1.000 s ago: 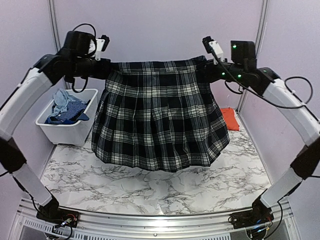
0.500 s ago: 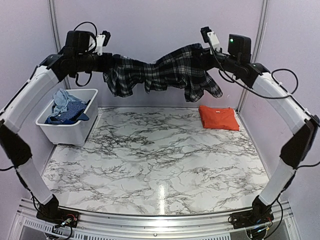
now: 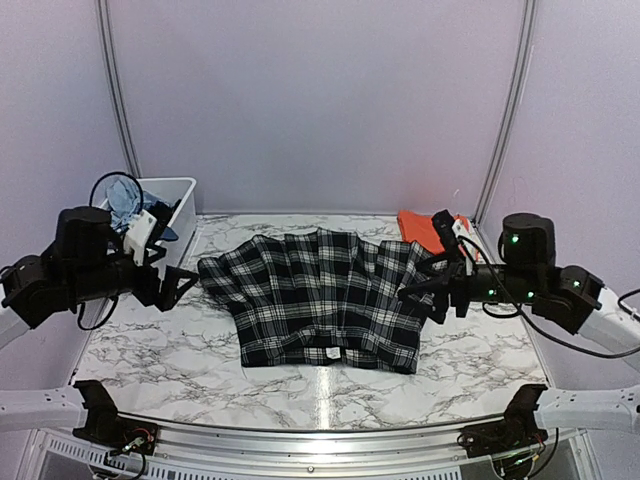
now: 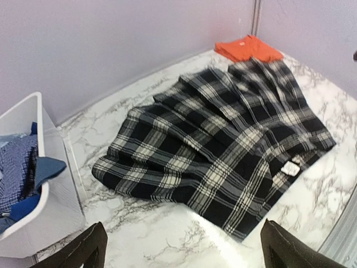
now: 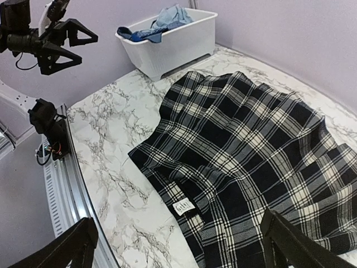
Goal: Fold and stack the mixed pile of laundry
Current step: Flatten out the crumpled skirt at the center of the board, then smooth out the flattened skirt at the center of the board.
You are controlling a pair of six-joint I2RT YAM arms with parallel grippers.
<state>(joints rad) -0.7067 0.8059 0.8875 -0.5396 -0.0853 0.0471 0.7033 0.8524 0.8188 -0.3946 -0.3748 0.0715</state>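
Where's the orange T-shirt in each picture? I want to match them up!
Top external: the orange T-shirt is right of middle, by the back wall, partly hidden.
Left wrist: the orange T-shirt is at the top, right of middle.
Right wrist: not in it.
Shared landmark: the black-and-white plaid piece, spread flat, shows in all three views.

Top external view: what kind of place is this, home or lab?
Likely a lab robot cell: plain lilac booth walls, aluminium mounting rail, marble-print tabletop holding a plaid garment and laundry bin.
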